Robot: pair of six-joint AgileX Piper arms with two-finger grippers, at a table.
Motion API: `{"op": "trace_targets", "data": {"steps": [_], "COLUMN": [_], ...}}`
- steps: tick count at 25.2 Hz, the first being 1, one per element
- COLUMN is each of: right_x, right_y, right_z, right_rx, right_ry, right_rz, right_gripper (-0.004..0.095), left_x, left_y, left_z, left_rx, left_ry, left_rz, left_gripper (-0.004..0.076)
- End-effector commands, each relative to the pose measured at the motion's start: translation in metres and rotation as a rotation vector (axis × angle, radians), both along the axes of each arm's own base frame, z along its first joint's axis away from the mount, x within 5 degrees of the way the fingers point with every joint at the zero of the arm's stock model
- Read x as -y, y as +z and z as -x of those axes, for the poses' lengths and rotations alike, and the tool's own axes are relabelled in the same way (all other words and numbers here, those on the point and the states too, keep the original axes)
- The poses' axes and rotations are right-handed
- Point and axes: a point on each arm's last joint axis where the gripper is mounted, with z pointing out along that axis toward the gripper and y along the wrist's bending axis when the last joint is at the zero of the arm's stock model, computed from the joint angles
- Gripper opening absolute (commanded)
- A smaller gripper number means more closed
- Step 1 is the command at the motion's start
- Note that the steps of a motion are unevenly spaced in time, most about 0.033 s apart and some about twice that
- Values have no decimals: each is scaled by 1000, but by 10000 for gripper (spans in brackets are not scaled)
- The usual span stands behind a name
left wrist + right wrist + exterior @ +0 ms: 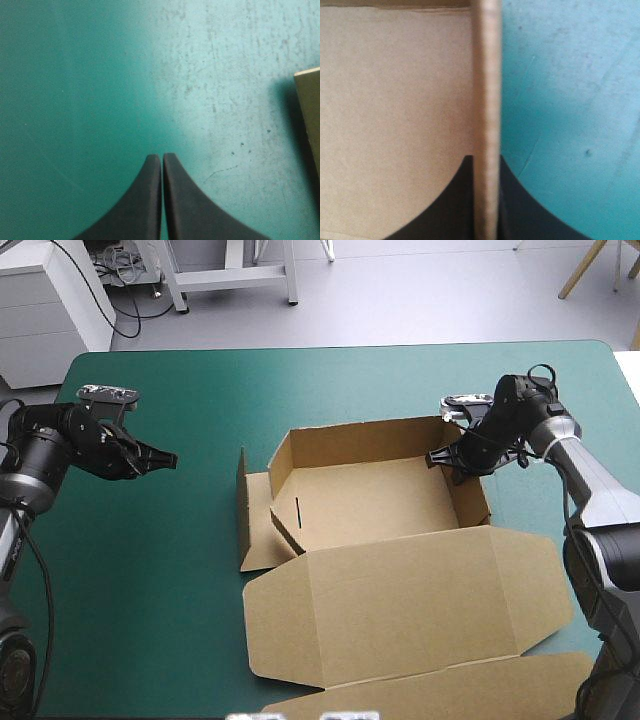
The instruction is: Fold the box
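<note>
The brown box point(370, 505) lies mid-table as an open tray with raised far and right walls, its lid point(400, 600) flat toward the front. My right gripper point(452, 455) straddles the box's right wall point(487, 100), one black finger inside the tray and one outside, shut on the board. My left gripper point(165, 458) hovers over the teal-green cover left of the box, apart from it, its fingers point(150, 200) closed together with nothing between them. A corner of the box point(310, 110) shows ahead and to one side of it.
A loose left flap point(250, 515) of the box stands partly raised beside the tray's left side. Bare teal-green cover point(150, 570) stretches left of the box. Another board flap point(430, 690) lies at the table's front edge.
</note>
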Motion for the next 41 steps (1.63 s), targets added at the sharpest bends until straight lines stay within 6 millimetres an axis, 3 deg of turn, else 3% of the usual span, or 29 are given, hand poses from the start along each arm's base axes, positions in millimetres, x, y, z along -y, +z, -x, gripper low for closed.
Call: {"op": "trace_targets", "data": {"steps": [1, 5, 10, 13, 18, 20, 24, 27, 29, 36, 38, 41], "right_x": [-1, 2, 20, 31, 40, 39, 32, 30, 31, 26, 15, -18], "right_y": [30, 44, 69, 82, 98, 102, 105, 106, 102, 57, 47, 41], "right_z": [7, 9, 16, 21, 29, 31, 31, 30, 29, 27, 27, 26], "right_rx": [82, 108, 143, 181, 228, 238, 244, 247, 246, 216, 223, 277], "right_ry": [22, 17, 5, -23, -46, -48, -46, -51, -71, -181, -192, -176], "right_rz": [-29, -95, -176, -175, -207, -246, -319, -348, -350, -368, -380, -404], "right_gripper": [-19, -19, -19, -19, -19, -19, -19, -19, -19, -19, -19, -19], "left_x": [0, -1, 0, 0, 3, 8, 22, 45, 54, 59, 60, 60], "left_y": [22, 22, 22, 22, 24, 25, 29, 31, 34, 35, 35, 35], "left_z": [4, 4, 4, 3, 1, 0, -2, -4, -3, 4, 5, 6], "left_rx": [95, 95, 97, 102, 133, 147, 152, 115, 105, 48, 41, 33], "left_ry": [7, 7, 5, 5, -5, 1, 48, -50, -124, -199, -204, -216], "left_rz": [7, -5, -2, 0, 37, 100, 319, 593, 684, 726, 730, 728], "left_gripper": [-3, -3, 38, 155, 496, 573, 568, 508, 470, 407, 407, 406]}}
